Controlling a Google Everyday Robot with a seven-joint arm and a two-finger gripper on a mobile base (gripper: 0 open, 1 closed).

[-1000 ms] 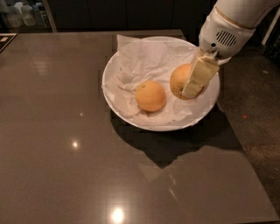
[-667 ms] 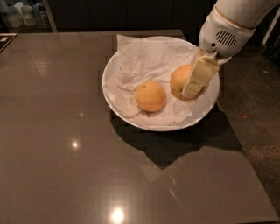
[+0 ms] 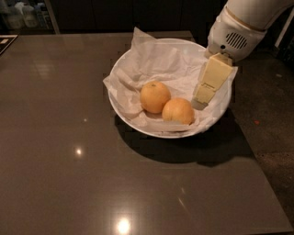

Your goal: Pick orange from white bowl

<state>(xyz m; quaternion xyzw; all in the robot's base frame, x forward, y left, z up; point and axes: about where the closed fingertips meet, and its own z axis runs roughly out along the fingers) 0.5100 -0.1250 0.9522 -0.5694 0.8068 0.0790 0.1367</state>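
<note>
The white bowl [image 3: 120, 106] stands on the dark table, lined with crumpled white paper [image 3: 158, 62]. Two fruits lie side by side in it. The orange [image 3: 178, 111] is the squat, peach-orange one at the front right. A rounder, yellower fruit [image 3: 155, 96] touches it on the left. My gripper [image 3: 200, 101], cream-coloured under a white wrist, reaches down into the bowl's right side. Its tip is just right of the orange, at the paper, and holds nothing that I can see.
The dark glossy table [image 3: 69, 151] extends left and toward the front, with its right edge [image 3: 257, 156] close to the bowl. Beyond that edge is dark floor. Shelves with bottles [image 3: 23, 13] stand at the far left.
The view has not drawn closer to the bowl. The fruit that lay against my gripper now sits lower, next to the other fruit, and my gripper stands apart to its right.
</note>
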